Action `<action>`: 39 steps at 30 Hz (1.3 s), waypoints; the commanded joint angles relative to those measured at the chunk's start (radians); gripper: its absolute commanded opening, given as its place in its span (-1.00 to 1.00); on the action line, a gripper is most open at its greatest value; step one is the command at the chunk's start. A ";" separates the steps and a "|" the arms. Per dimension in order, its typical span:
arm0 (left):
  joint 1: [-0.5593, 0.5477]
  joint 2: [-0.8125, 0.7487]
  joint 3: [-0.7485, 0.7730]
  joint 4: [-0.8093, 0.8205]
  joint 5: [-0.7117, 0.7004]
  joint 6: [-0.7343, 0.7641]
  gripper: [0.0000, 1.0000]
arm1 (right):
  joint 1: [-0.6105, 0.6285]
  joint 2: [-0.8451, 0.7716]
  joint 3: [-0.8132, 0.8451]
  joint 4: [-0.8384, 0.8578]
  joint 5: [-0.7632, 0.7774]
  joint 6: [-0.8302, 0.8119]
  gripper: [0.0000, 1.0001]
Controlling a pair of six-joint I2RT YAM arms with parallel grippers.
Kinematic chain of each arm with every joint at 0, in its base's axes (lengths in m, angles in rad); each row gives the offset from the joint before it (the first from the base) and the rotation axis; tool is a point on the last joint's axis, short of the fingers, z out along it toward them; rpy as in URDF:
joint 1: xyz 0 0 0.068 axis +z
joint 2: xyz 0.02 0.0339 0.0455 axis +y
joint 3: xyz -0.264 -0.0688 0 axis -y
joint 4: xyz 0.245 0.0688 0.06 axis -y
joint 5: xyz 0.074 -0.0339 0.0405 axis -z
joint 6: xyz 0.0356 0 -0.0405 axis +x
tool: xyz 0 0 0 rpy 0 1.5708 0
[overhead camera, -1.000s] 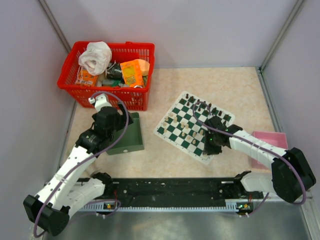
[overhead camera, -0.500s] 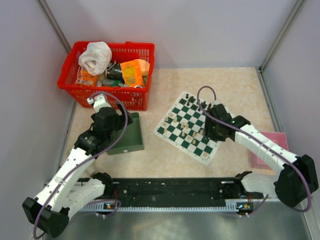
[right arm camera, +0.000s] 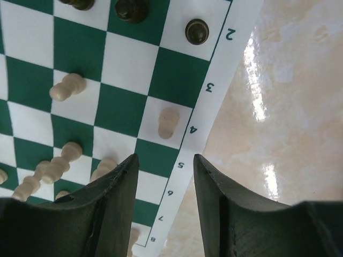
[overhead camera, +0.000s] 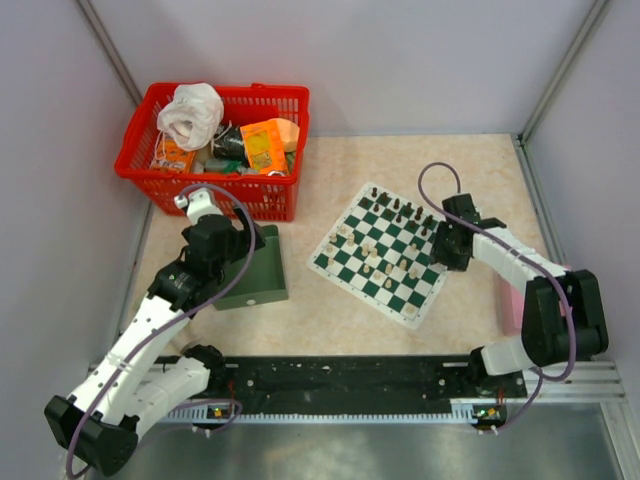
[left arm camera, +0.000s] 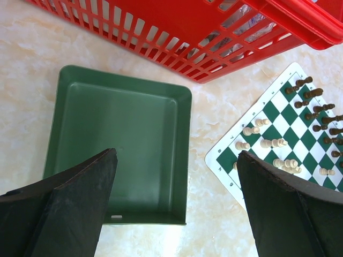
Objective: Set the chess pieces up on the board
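From above, my right gripper point(overhead camera: 447, 243) has swung away from the near corner of the board point(overhead camera: 395, 298) and now sits at its right edge, beside the black row. The cream chess pieces point(overhead camera: 368, 262) remain scattered mid-board. In the left wrist view, my left gripper point(left arm camera: 177, 155) still hangs spread wide and empty over the green tray point(left arm camera: 123, 134). In the right wrist view, the jaws stand partly apart with nothing between them, and a cream piece point(right arm camera: 169, 122) stands on a white edge square just ahead. I judge one placement finished, with most cream pieces still out of rank.
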 commanded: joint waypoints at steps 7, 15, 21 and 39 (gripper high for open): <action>0.004 -0.006 0.024 0.028 -0.016 0.021 0.98 | -0.059 0.139 0.104 0.110 0.002 -0.075 -0.17; 0.004 -0.016 0.018 0.019 -0.022 0.018 0.97 | -0.065 0.182 0.130 0.121 -0.036 -0.092 -0.31; 0.006 -0.015 0.017 0.022 -0.019 0.010 0.97 | -0.064 0.170 0.127 0.094 -0.035 -0.106 -0.33; 0.006 0.000 0.015 0.034 -0.007 0.001 0.97 | -0.065 0.151 0.121 0.058 -0.078 -0.143 -0.42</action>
